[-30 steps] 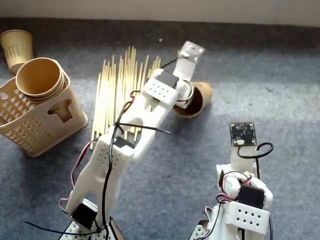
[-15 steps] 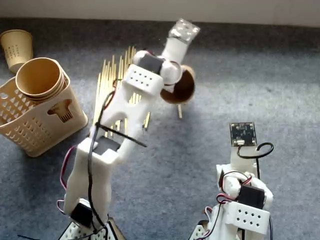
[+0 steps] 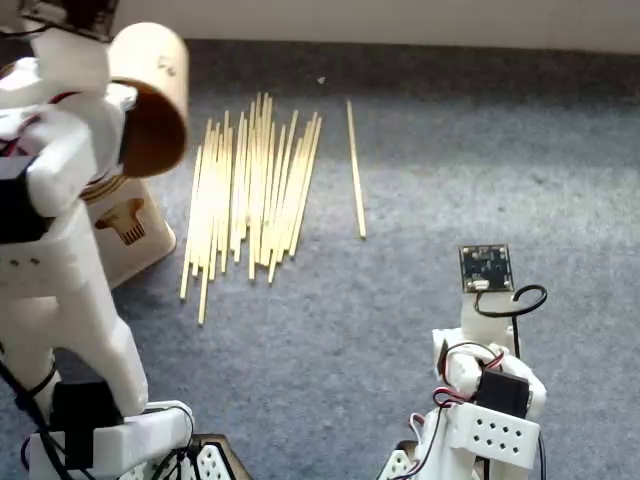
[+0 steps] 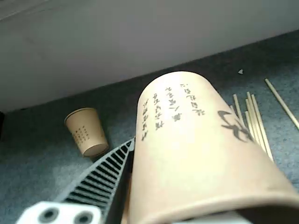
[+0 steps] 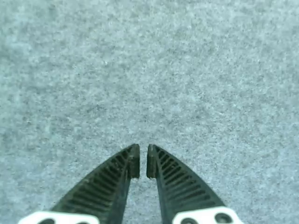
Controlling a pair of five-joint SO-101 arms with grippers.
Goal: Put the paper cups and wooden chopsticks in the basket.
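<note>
Grey carpet runs across the table to a pale wall at the far side. At the far left, the white left arm (image 3: 60, 230) stands raised. Its left gripper (image 4: 133, 150) is clamped on the wall of a tan printed paper cup (image 3: 150, 95), one ribbed black finger (image 4: 105, 175) pressed against the outside. The cup hangs tilted, its dark mouth turned toward the arm. A second tan paper cup (image 4: 86, 133) sits on the carpet near the foot of the wall. Just below the held cup, a cream perforated plastic basket (image 3: 135, 235) shows past the arm, its opening hidden.

To the right of the basket lies a loose fan of pale wooden chopsticks (image 3: 245, 190), and well apart from it a single wooden chopstick (image 3: 356, 170) lies on its own.

At the lower right the right arm (image 3: 490, 395) is folded near its base. The right gripper (image 5: 142, 150) has its fingers together with nothing between them, just above bare carpet.

The step in hand looks like dropping the held cup into the basket. To do it well, the cup should be centred over the opening, turned base-down and lowered inside the rim before the fingers part, or it may strike the rim and tumble out onto the chopsticks.
</note>
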